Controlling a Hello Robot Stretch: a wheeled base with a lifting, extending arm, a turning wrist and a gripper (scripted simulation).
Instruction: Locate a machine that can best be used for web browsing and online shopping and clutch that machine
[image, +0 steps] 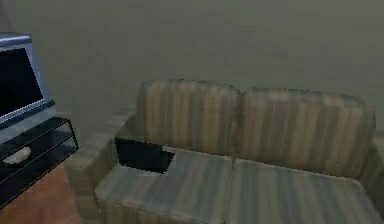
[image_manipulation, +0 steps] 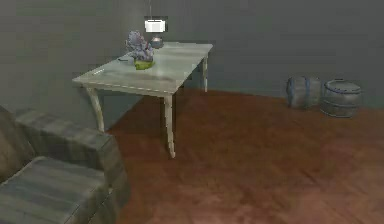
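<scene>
A dark laptop (image: 144, 155) with its lid raised sits on the left seat cushion of a striped two-seat sofa (image: 270, 130) in the forward view, close to the sofa's left armrest. A corner of the same striped sofa (image_manipulation: 50, 165) appears at the arm side view's lower left.
A television (image: 18, 80) stands on a dark glass-fronted stand (image: 40, 150) at the forward view's left. In the arm side view a pale table (image_manipulation: 150, 70) carries a potted purple plant (image_manipulation: 141, 50) and a small lamp (image_manipulation: 154, 27). Two barrels (image_manipulation: 325, 95) lie by the wall. Brown floor lies between.
</scene>
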